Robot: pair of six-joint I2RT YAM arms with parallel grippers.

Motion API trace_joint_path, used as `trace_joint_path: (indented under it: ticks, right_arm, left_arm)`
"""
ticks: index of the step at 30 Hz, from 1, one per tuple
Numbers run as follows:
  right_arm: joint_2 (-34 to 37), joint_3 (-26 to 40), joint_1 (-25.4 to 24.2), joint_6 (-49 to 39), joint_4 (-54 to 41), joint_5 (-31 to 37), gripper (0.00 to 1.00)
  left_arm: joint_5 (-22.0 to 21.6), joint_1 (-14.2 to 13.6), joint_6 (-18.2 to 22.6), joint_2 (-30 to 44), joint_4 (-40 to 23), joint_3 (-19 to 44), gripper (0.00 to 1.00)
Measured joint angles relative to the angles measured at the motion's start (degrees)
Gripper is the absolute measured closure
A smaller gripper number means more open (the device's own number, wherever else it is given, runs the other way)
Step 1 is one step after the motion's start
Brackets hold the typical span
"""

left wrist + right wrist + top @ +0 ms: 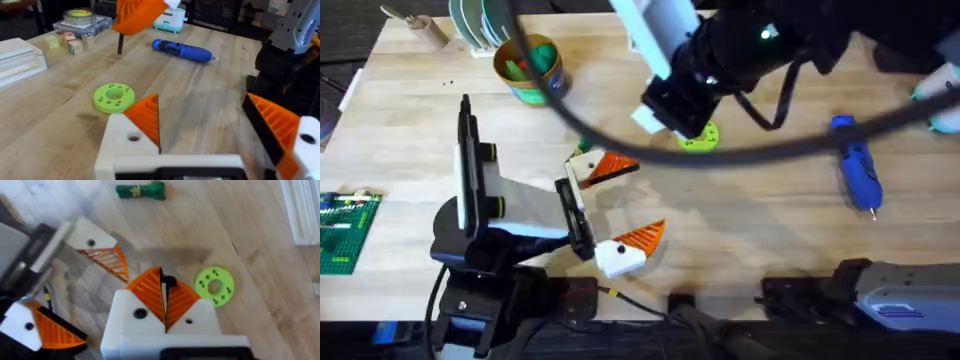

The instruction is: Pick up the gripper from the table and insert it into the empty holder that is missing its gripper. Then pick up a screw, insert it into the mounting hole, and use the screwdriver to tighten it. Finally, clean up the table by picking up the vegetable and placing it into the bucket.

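My left gripper (630, 200) rests open on the table, and both of its white holders (125, 142) carry an orange ribbed gripper pad (145, 117). A mounting hole (133, 137) shows in the near holder. My right gripper (165, 280) hangs above the green disc, shut on a thin dark screw (120, 42) that points down. The blue screwdriver (855, 170) lies at the right. The dark-green vegetable (140, 190) lies just beyond the left gripper's far finger. At the back left stands the yellow-rimmed bucket (530, 68).
A green round disc (700, 138) with holes lies mid-table under the right arm. A green brick plate (345, 230) sits at the left edge. Plates (480, 25) stand behind the bucket. A black cable arcs across the overhead view.
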Motion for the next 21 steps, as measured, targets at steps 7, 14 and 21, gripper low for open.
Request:
trace_joint_path:
  ticks: [7,14,21]
  right_arm:
    - [0.0,0.7,6.7,0.8,2.7,-2.4,0.994]
    - [0.4,1.0,7.6,3.8,2.8,-6.3,0.994]
    - [1.7,1.1,7.5,5.0,2.9,-8.7,0.994]
  left_arm:
    - [0.0,0.0,0.0,0.0,0.0,0.0,0.007]
    - [0.0,0.0,0.0,0.0,0.0,0.0,0.007]
    - [0.0,0.0,0.0,0.0,0.0,0.0,0.007]
